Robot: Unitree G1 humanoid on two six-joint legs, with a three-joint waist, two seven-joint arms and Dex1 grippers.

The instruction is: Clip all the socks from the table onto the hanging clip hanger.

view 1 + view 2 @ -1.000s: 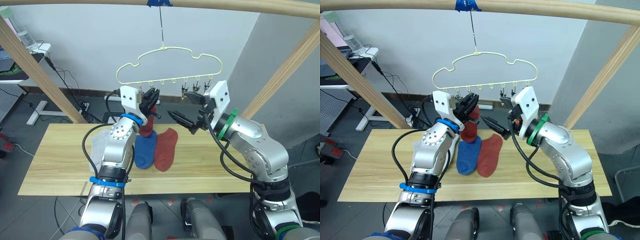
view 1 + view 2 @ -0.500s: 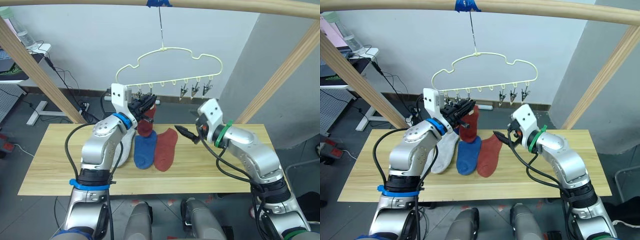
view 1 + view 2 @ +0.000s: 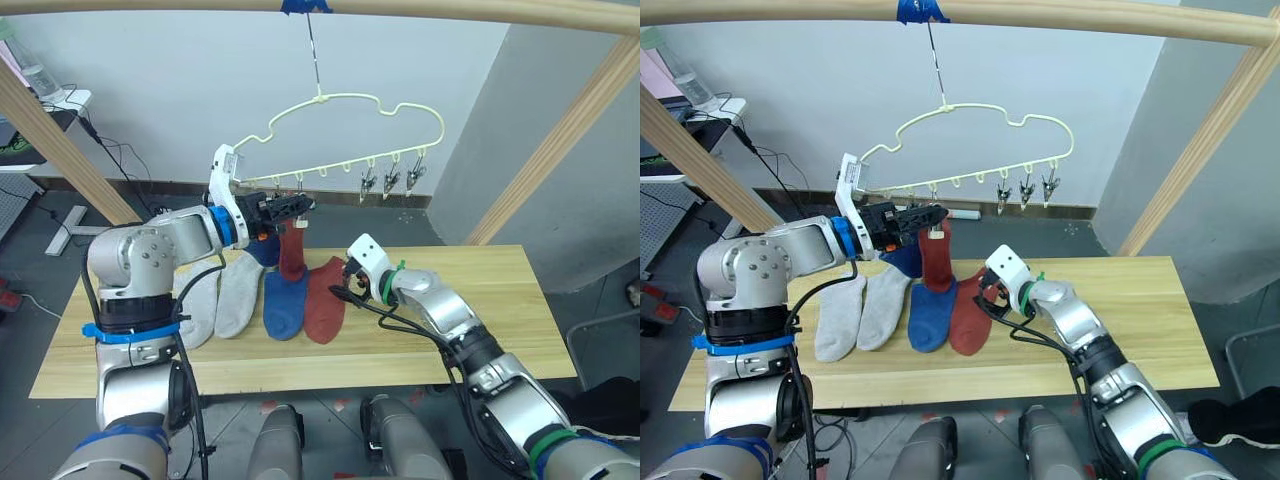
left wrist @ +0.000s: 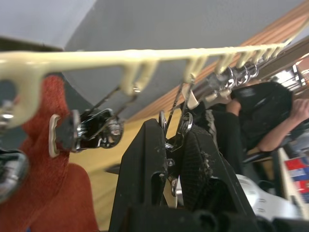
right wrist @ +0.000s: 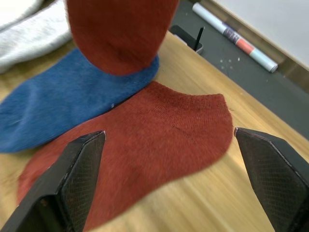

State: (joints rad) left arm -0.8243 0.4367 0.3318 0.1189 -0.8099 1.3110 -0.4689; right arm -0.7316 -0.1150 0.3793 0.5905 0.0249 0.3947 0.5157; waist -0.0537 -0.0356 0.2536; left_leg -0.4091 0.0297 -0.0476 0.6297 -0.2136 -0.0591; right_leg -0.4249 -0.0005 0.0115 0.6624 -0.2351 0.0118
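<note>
A thin pale-yellow wire clip hanger [image 3: 345, 130] with a cloud outline hangs above the long light wood-plank bench [image 3: 480, 310], and to the left of its middle the left gripper [image 3: 288, 207] pinches one small metal clip [image 4: 173, 129] between closed fingers, beside a soft-knit rust-red sock [image 3: 292, 250] already hanging from the next clip. On the bench below the hanger lie, left to right, two light grey ankle socks [image 3: 220, 300], a blue sock [image 3: 284, 303] and a second rust-red sock [image 3: 326, 298], with another blue sock [image 3: 905, 260] hanging partly hidden behind. Right of the hanging socks, the right gripper [image 5: 164, 179] hovers with fingers spread wide over the flat rust-red sock; it should likely pinch the limp, ribbed cuff edge so it lifts cleanly off the blue one.
</note>
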